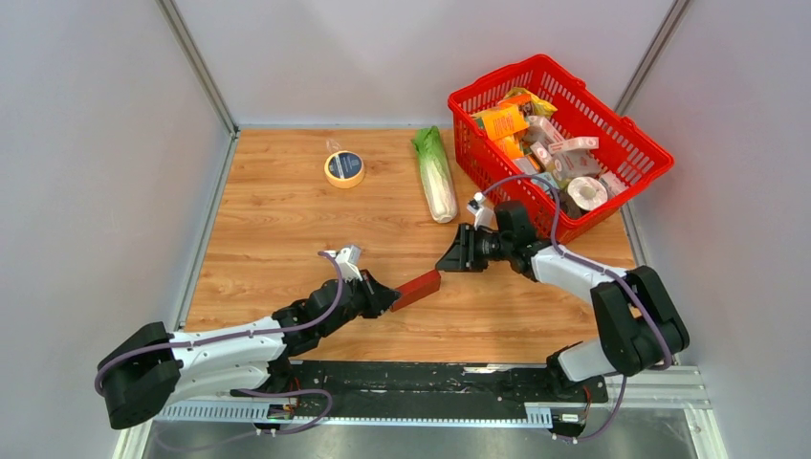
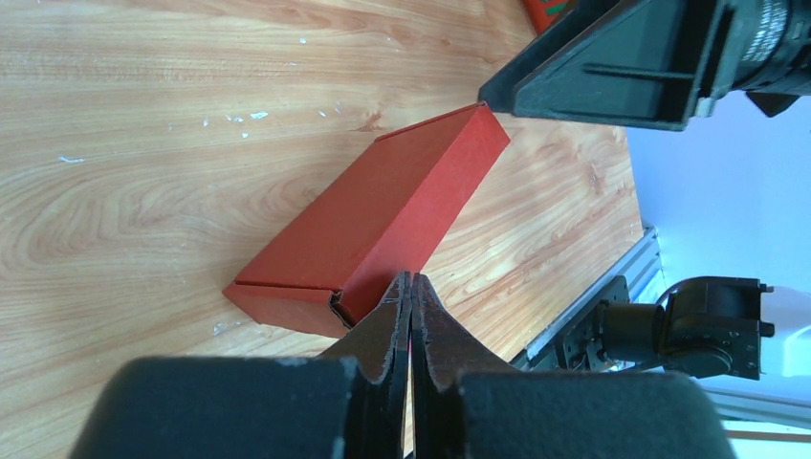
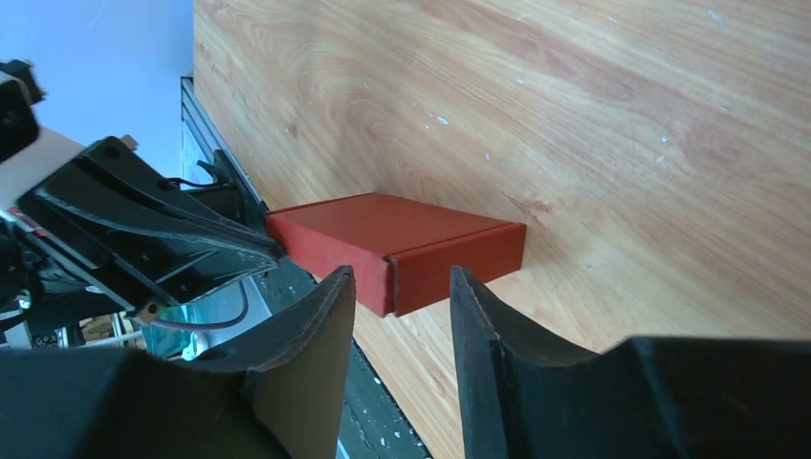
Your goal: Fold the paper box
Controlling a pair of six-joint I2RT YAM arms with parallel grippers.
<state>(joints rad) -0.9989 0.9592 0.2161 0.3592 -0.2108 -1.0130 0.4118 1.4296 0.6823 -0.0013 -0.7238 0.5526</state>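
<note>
The paper box point(image 1: 418, 288) is a shallow dark-red block, closed, held up above the wooden table between the two arms. In the left wrist view the box point(image 2: 383, 215) lies just ahead. My left gripper point(image 2: 411, 279) is shut at the box's long side near a corner, and a thin red sliver shows between the jaws. It also shows in the top view point(image 1: 390, 296). My right gripper point(image 1: 448, 260) is open at the box's other end. In the right wrist view the gripper point(image 3: 402, 277) straddles the box's point(image 3: 383, 225) near corner without touching it.
A red mesh basket point(image 1: 497, 76) full of packets stands at the back right, just behind the right arm. A napa cabbage point(image 1: 435, 177) and a roll of tape point(image 1: 344, 168) lie further back. The black base rail point(image 1: 430, 378) runs along the near table edge.
</note>
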